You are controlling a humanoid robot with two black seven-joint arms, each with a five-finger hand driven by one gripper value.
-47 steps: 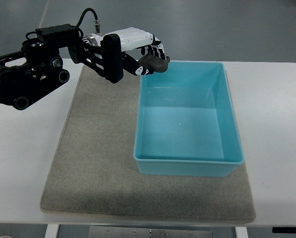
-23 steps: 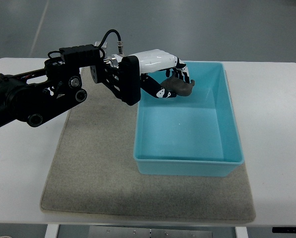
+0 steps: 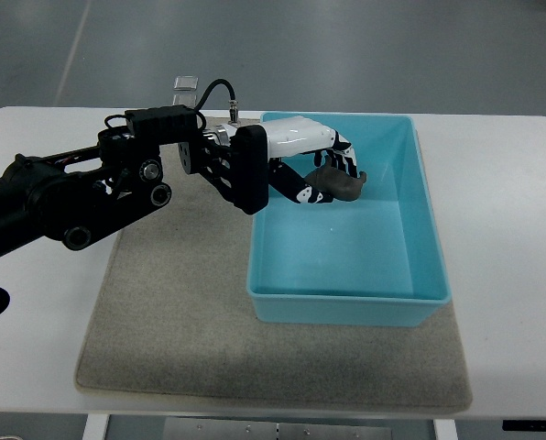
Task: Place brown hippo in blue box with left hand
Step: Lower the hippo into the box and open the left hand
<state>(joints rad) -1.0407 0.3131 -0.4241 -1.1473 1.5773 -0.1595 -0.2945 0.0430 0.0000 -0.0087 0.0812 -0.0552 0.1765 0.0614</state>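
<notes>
Left hand [image 3: 323, 170], white shell with black finger joints, is on the end of a black arm [image 3: 81, 197] that comes in from the left edge and runs across the far-left part of the mat. The hand is over the far-left part of the light blue rectangular plastic box [image 3: 410, 229], inside its rim line as seen from above.

Fingers [image 3: 346, 163] are curled around the small brown hippo toy [image 3: 337, 183]; it's clamped between fingers and thumb and juts out toward the right from the grip. The hippo is held in the air above the box floor. Can't tell how high from this steep angle. Not resting on the bottom as far as I can see.

The box is open-topped, long axis running near to far, and sits on the right part of a grey-beige felt mat [image 3: 177, 312]. The mat lies on a white table [image 3: 511, 238]. The box's right wall sits close to the mat's right edge; the near wall is set back from the mat's near edge.

A black cable [image 3: 216, 88] loops up from a connector at the wrist. Small clear bracket-like piece [image 3: 185, 84] on the far table edge behind the arm; can't make out what it is.
</notes>
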